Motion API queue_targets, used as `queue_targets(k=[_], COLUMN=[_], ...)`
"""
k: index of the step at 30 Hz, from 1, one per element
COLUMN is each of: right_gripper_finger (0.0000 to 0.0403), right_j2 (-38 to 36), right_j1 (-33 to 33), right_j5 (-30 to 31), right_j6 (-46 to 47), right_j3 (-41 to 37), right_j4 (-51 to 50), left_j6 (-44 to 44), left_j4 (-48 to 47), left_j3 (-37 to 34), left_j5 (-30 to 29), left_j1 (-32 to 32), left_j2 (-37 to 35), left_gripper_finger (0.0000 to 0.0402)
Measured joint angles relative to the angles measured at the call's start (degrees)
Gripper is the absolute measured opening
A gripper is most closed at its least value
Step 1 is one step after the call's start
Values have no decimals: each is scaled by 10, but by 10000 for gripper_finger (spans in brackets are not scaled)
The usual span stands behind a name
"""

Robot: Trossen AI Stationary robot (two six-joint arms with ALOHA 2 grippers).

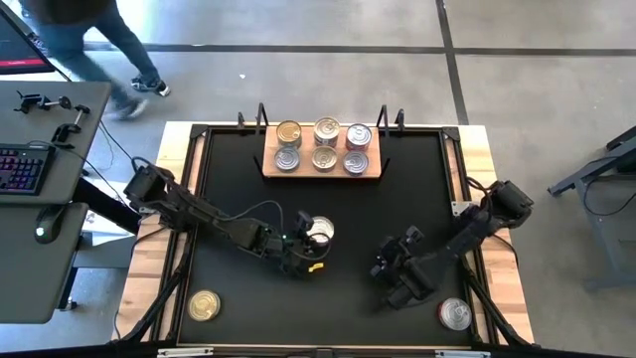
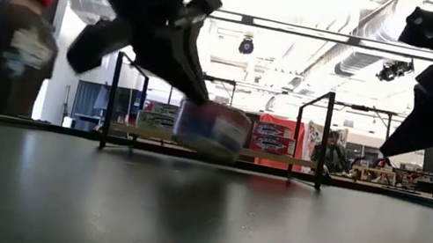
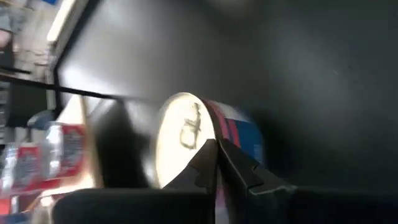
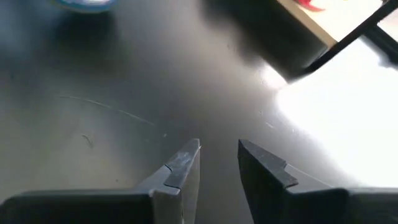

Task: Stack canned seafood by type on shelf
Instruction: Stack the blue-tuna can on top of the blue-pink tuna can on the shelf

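A tin of canned seafood [image 2: 213,128] with a pale lid [image 3: 180,134] and a red and blue side label hangs tilted just above the black tabletop, near the middle. My left gripper [image 1: 310,251] is shut on it. My right gripper [image 1: 386,267] stands open over bare tabletop toward the near right, with nothing between its fingers [image 4: 186,163]. The wooden shelf [image 1: 270,171] at the far middle carries several tins standing on its board. Two tins rest on the tabletop: a gold-lidded one [image 1: 204,305] near left and a silver-lidded one [image 1: 454,314] near right. My left gripper pinches the tin's top rim [image 3: 211,140], where the lid meets the side wall, between its two almost closed fingers [image 3: 239,168]. It comes slanting down from the table's left. The tin is lifted clear of the table and tilted, hanging below the fingers [image 2: 182,62].
The shelf's thin black uprights [image 2: 111,99] stand at its ends. Wooden borders [image 1: 487,199] frame the black top. A person [image 2: 7,40] walks beyond the table's far left corner, beside a desk with a keyboard [image 1: 20,167].
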Motion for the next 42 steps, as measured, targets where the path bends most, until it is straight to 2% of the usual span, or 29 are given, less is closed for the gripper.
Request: queue_targets(k=[6, 12, 15, 19, 22, 27, 31, 34, 42], right_gripper_finger=[100, 100, 100, 100, 100, 100, 100, 100, 100], right_j2=[0, 0, 0, 0, 0, 0, 0, 0, 0], right_j1=[6, 6, 6, 5, 5, 5, 4, 4, 4], right_j5=[23, 24, 24, 25, 34, 53, 51, 52, 55], right_j6=[0, -1, -1, -1, -1, -1, -5, -7, -27], right_j3=[0, 0, 0, 0, 0, 0, 0, 0, 0], right_j4=[0, 0, 0, 2, 3, 7, 7, 6, 9], left_j6=[-3, -23, -34, -34, -32, 10, 21, 15, -2], left_j4=[-23, -42, -59, -103, -120, -93, -61, -55, 6], left_j3=[23, 26, 26, 26, 25, 4, -15, -16, -13], left_j5=[-39, -29, 3, 101, 145, 112, 53, -1, -52], left_j1=[2, 5, 2, -5, -8, -6, -6, -7, -7], left_j2=[-10, -10, -12, -14, -12, 8, 34, 54, 100], left_gripper_finger=[1, 1, 7, 45, 92, 169, 193, 169, 19])
